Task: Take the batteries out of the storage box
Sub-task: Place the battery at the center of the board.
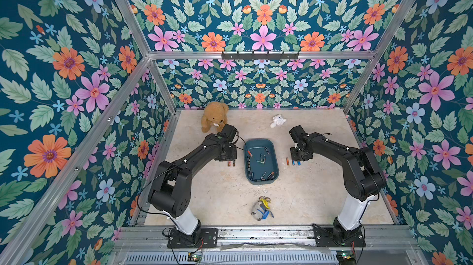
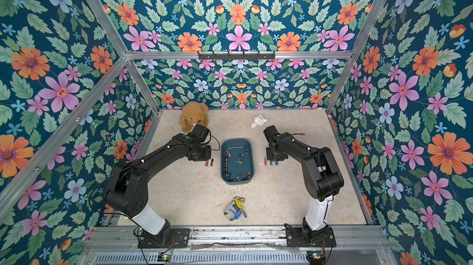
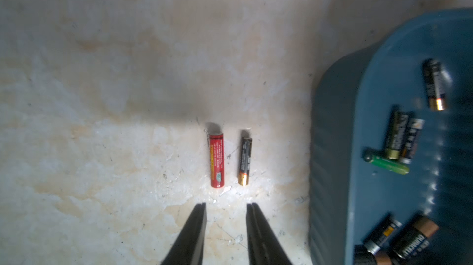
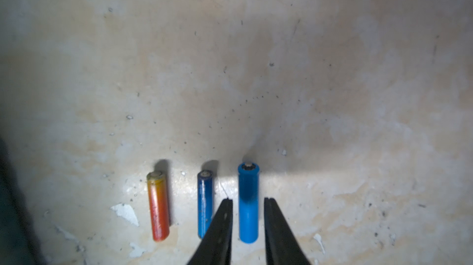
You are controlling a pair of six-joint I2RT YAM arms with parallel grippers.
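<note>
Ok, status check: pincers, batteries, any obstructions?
Left pincer open, empty, near red battery and black battery on tabletop. Right pincer open, straddling light-blue cylindrical battery lying outside. Many batteries remain in dark teal plastic storage box. Nothing blocking.

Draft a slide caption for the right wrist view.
Right claw, open, straddles the light blue battery; dark blue battery and orange battery lie alongside on the table.

Both top views look steeply down from high, sharing the whole beige marbled bench; each wrist view faces it close up.
</note>
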